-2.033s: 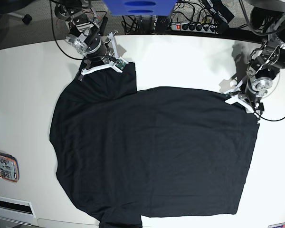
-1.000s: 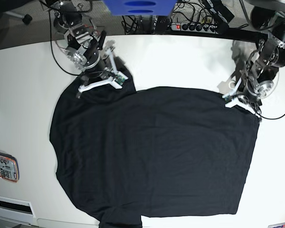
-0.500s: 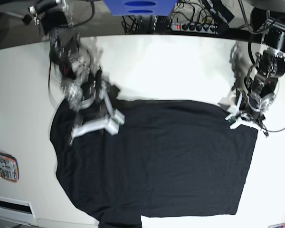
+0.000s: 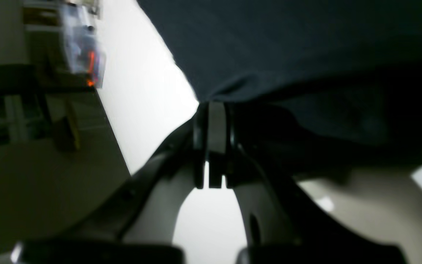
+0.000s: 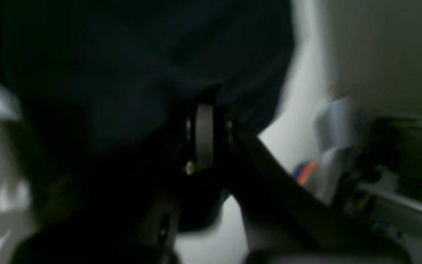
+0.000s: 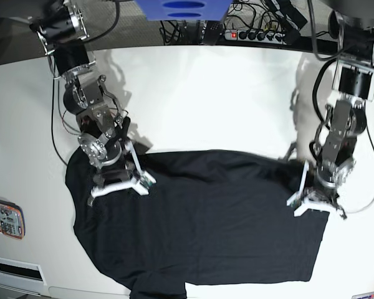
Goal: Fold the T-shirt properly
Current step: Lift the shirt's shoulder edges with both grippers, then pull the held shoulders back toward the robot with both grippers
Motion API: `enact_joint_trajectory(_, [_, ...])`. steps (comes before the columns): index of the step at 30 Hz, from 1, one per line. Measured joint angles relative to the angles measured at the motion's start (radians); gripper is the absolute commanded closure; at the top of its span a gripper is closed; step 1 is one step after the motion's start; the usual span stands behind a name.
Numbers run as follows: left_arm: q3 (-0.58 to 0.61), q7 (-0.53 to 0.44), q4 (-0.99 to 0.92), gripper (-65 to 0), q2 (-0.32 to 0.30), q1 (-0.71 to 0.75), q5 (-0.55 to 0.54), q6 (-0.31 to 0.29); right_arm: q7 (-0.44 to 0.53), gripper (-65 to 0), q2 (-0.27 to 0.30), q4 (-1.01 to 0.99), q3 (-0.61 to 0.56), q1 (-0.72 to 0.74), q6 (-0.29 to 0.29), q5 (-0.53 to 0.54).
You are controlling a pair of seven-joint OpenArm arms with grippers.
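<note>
In my left wrist view, the left gripper (image 4: 211, 110) is clamped on the T-shirt (image 4: 306, 47), cloth filling twelve to three o'clock. In my right wrist view, the right gripper (image 5: 204, 121) pinches the blurred dark fabric too. From the base, I see the shirt spread across the white table (image 6: 224, 93), its top edge folded toward six o'clock.

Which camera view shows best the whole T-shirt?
The base view: there the T-shirt lies spread over the white table, nearly its full outline visible. The left wrist view shows only a dark fold pinched at its jaws; the right wrist view shows only blurred dark cloth.
</note>
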Motion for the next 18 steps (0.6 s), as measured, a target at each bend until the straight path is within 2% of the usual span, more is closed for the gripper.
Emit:
enact_joint_trajectory(3, [0.0,0.003,-0.077,0.0,0.024,-0.035,-0.006,-0.01,0.023,0.0,-0.001,-0.059,-0.003,0.024,0.003,0.01])
enact_joint_trajectory(6, [0.006,0.02,-0.165,0.0,0.056,-0.082,-0.002,-0.011,0.043,0.0,0.0,-0.119,-0.001,0.103,-0.018,0.026])
enact_joint_trajectory(9, [0.087,0.009,-0.23,0.0,0.061,-0.158,0.007,-0.008,0.043,0.0,-0.001,-0.166,0.001,0.15,-0.017,0.115])
enact_joint_trajectory(14, [0.257,-0.005,-0.337,0.0,0.074,-0.229,0.175,-0.005,0.053,0.0,-0.001,-0.285,-0.002,0.205,-0.004,0.155])
enact_joint_trajectory(18, [0.288,-0.003,-0.381,0.0,0.105,-0.233,0.307,-0.01,0.09,0.0,-0.002,-0.369,-0.002,0.267,-0.015,0.153])
